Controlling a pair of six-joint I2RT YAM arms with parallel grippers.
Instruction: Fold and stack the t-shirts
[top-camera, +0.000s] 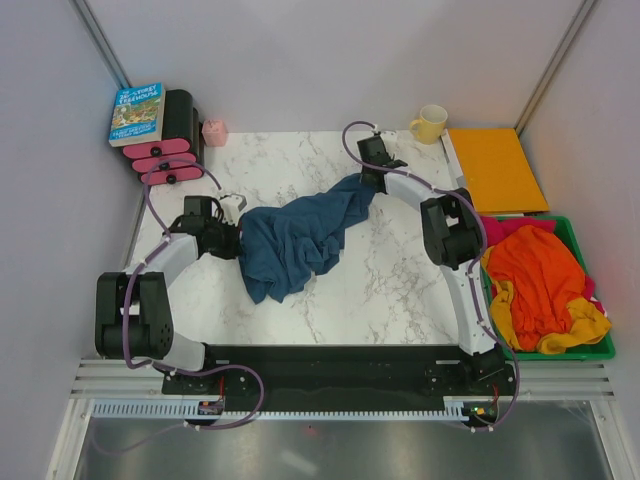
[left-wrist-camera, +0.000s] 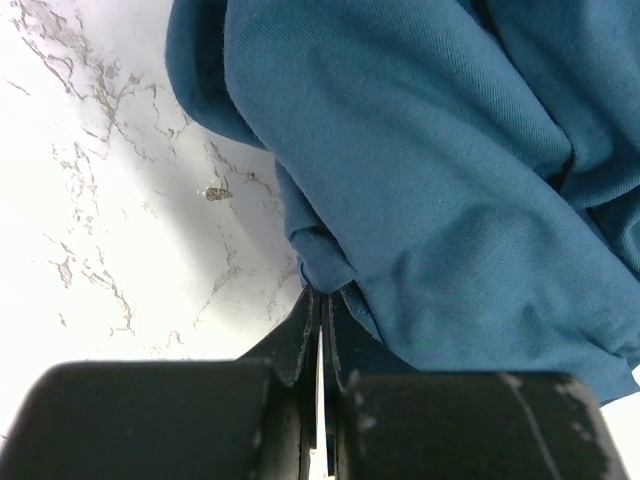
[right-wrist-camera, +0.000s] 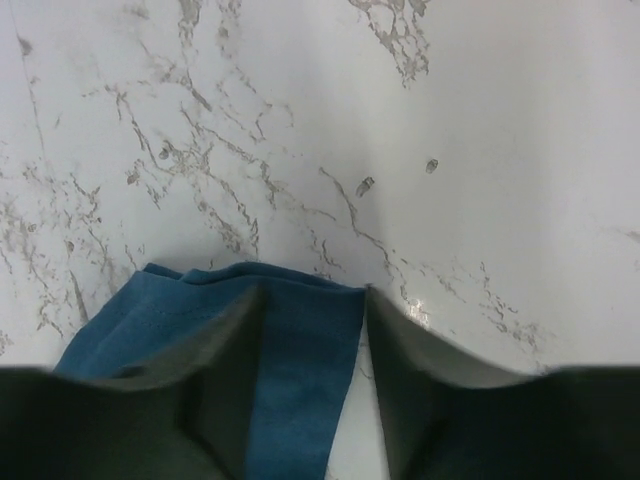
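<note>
A dusty teal-blue t-shirt (top-camera: 295, 240) lies crumpled across the middle of the marble table, stretched from lower left to upper right. My left gripper (top-camera: 238, 240) is at its left edge, shut on a bunched fold of the cloth (left-wrist-camera: 430, 170) right at the fingertips (left-wrist-camera: 322, 297). At the shirt's far right end, my right gripper (top-camera: 372, 180) stands with its jaws apart. A strip of the teal cloth (right-wrist-camera: 300, 370) lies between its fingers (right-wrist-camera: 315, 292), with a gap left beside the right finger. Orange (top-camera: 535, 275), yellow (top-camera: 505, 320) and magenta (top-camera: 510, 228) t-shirts are piled in the bin.
A green bin (top-camera: 575, 235) sits at the right edge. Behind it lies a flat orange folder (top-camera: 495, 168), with a yellow mug (top-camera: 430, 123) beside it. A book (top-camera: 138, 112) rests on black and pink items (top-camera: 165, 160) at the back left, next to a small pink object (top-camera: 214, 131).
</note>
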